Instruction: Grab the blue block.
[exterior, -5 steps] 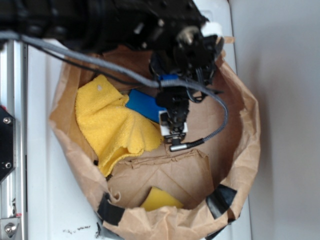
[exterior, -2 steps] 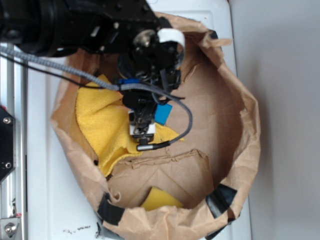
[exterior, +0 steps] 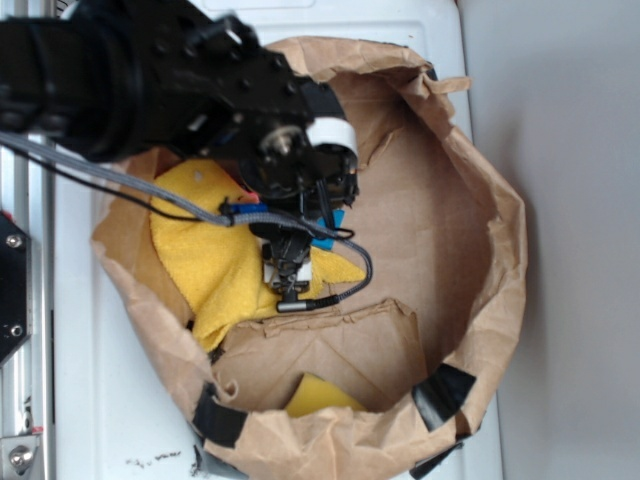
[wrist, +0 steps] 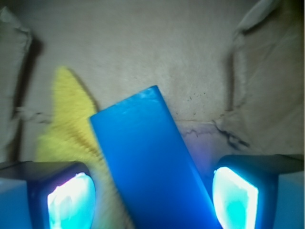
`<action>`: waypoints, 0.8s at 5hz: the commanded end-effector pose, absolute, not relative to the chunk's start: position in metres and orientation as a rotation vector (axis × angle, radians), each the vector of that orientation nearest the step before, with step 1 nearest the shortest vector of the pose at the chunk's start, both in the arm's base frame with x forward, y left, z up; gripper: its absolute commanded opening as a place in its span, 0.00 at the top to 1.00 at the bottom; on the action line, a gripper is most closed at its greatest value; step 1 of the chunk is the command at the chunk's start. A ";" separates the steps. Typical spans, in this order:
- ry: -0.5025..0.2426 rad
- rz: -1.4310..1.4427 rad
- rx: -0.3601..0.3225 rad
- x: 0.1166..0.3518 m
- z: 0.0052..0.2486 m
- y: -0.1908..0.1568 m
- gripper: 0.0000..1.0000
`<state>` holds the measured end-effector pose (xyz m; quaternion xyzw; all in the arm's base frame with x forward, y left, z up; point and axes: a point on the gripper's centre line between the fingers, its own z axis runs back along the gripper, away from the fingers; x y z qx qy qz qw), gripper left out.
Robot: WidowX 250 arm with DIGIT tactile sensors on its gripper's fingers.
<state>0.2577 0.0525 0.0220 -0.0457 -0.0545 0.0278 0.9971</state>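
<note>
Brown paper bag [exterior: 470,200], mouth open wide and rim rolled down, sits on a white surface [exterior: 90,400]. Black tape patches [exterior: 445,395] on the rim near the bottom of the exterior view. Yellow cloth [exterior: 205,250] is crumpled inside at the left. A folded brown flap [exterior: 330,345] lies on the bag floor, a second yellow piece [exterior: 322,398] poking out beneath it. Metal rail [exterior: 25,300] along the left edge.

A crumpled brown paper bag [exterior: 490,300] with black tape patches on its near rim lies open on a white tabletop [exterior: 100,400]. Beside it, away from the end effector, runs a plain grey surface [exterior: 570,200] (evenly lit). A silver metal rail [exterior: 30,300] borders the opposite edge.
</note>
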 end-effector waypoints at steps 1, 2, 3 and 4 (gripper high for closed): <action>-0.156 0.079 -0.072 0.278 0.027 0.059 1.00; -0.172 0.088 -0.074 0.286 0.027 0.058 1.00; -0.166 0.095 -0.090 0.291 0.034 0.057 1.00; -0.169 0.114 -0.144 0.294 0.061 0.054 1.00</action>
